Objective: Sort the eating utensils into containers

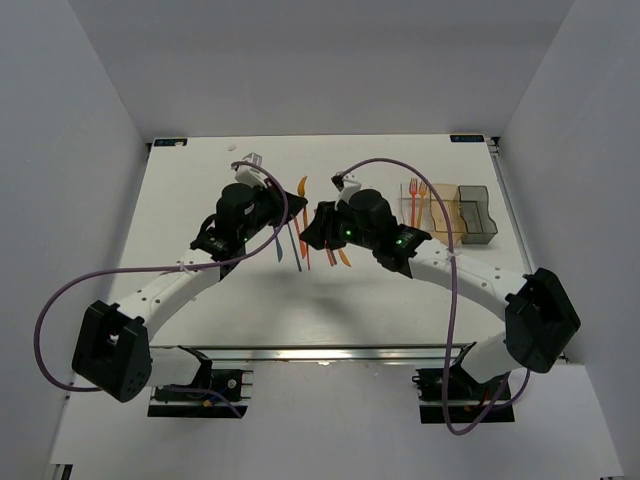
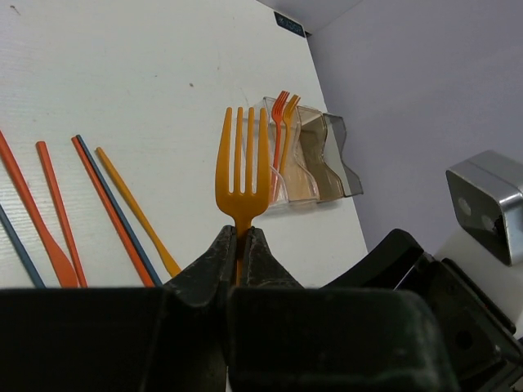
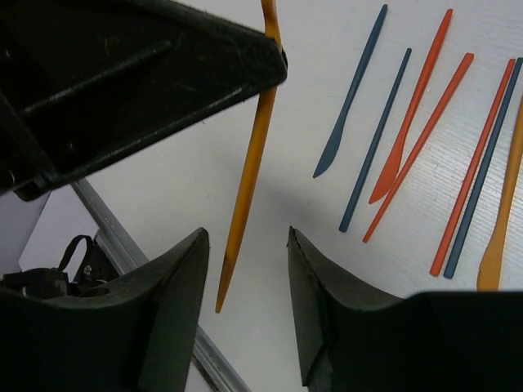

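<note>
Top external: clear bin (image 1: 426,233) holds two orange forks (image 1: 417,194).

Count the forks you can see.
3. One orange fork is clamped in the left gripper. A red-orange fork and a second orange fork stand in the clear bin at the row's end. Others may be hidden from view.

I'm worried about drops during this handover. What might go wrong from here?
1. The right gripper stands open around the handle tip of the orange fork. If the left gripper lets go first, the fork likely falls.
2. The handle hangs tilted and off-centre between the right jaws, so closing may push it askew rather than pinch it.
3. A dropped fork could scatter the loose utensils lying close by.
</note>
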`<act>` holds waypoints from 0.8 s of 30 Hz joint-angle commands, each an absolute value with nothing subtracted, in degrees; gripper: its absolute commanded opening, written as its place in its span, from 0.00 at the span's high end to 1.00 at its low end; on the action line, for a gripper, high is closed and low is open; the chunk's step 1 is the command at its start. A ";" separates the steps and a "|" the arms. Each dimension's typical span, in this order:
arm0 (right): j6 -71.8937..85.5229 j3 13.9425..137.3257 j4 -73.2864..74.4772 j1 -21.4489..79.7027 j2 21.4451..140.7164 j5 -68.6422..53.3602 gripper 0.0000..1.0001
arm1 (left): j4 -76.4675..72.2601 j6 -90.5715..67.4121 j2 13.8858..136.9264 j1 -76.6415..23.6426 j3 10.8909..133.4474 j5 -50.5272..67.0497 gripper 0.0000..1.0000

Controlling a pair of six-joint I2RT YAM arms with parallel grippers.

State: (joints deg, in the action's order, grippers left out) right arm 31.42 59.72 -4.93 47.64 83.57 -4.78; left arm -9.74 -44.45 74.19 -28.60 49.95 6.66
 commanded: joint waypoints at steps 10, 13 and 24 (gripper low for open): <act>28.39 69.08 -5.89 47.64 89.91 2.37 0.89 | -11.69 -45.44 72.60 -28.92 49.30 8.17 1.00; 27.69 68.99 -5.98 46.94 89.21 3.33 1.00 | -10.03 -44.13 73.04 -28.92 50.18 7.56 0.81; 13.21 64.34 7.21 23.04 86.92 18.36 1.00 | 28.29 -31.74 61.89 -28.92 62.24 -20.75 0.02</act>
